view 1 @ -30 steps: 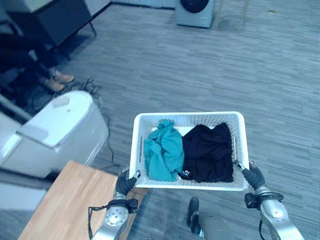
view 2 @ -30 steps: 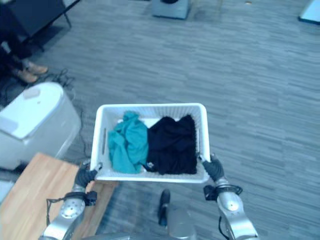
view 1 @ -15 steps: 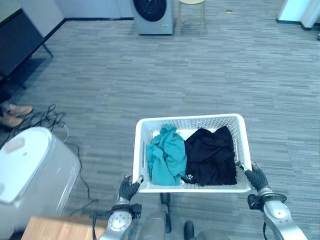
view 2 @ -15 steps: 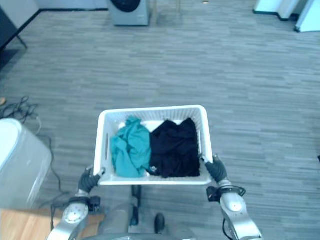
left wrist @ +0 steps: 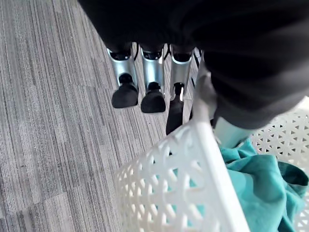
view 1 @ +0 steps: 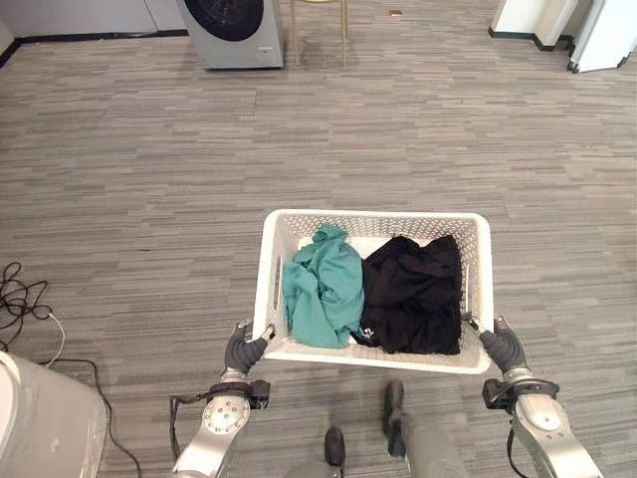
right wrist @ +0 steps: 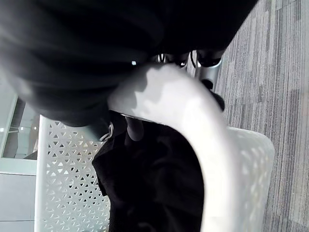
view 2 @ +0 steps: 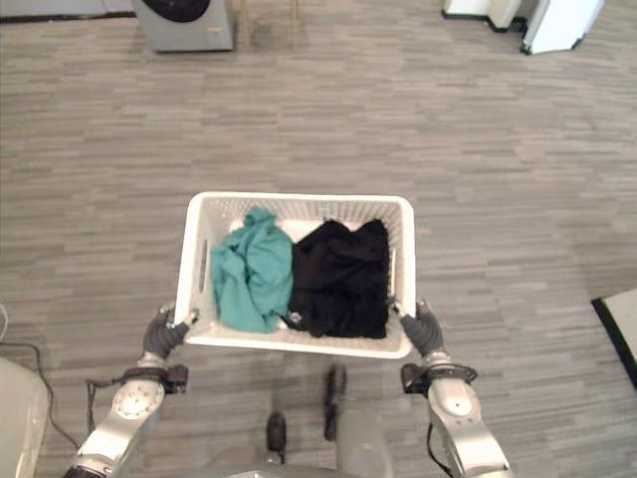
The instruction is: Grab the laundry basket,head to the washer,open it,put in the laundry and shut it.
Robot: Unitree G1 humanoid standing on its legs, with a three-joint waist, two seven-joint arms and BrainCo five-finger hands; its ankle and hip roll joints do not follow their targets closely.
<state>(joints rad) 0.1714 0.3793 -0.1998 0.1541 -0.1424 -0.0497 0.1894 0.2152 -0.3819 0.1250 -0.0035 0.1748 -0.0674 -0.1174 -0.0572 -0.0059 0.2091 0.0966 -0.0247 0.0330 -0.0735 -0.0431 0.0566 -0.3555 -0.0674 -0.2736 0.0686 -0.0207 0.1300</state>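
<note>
The white laundry basket [view 1: 373, 217] hangs above the floor, carried between both hands. A teal garment [view 1: 320, 289] lies in its left half and a black garment [view 1: 413, 294] in its right half. My left hand [view 1: 239, 351] grips the near left corner; in the left wrist view its fingers [left wrist: 152, 72] hang down outside the perforated wall [left wrist: 169, 193]. My right hand [view 1: 503, 349] grips the near right corner, the rim [right wrist: 212, 159] running under it. The grey washer [view 1: 231, 30] with a dark round door stands far off at the upper left.
A grey-white appliance [view 1: 40, 423] sits at the lower left with a black cable [view 1: 25, 299] on the floor beside it. Thin stool legs [view 1: 318, 25] stand next to the washer. White furniture [view 1: 597, 30] occupies the far right corner. Open grey plank floor lies between me and the washer.
The camera has swung round: the wooden table and the person's shoes have left the picture, the washer shows closer and left of centre. The basket stays held in both hands.
</note>
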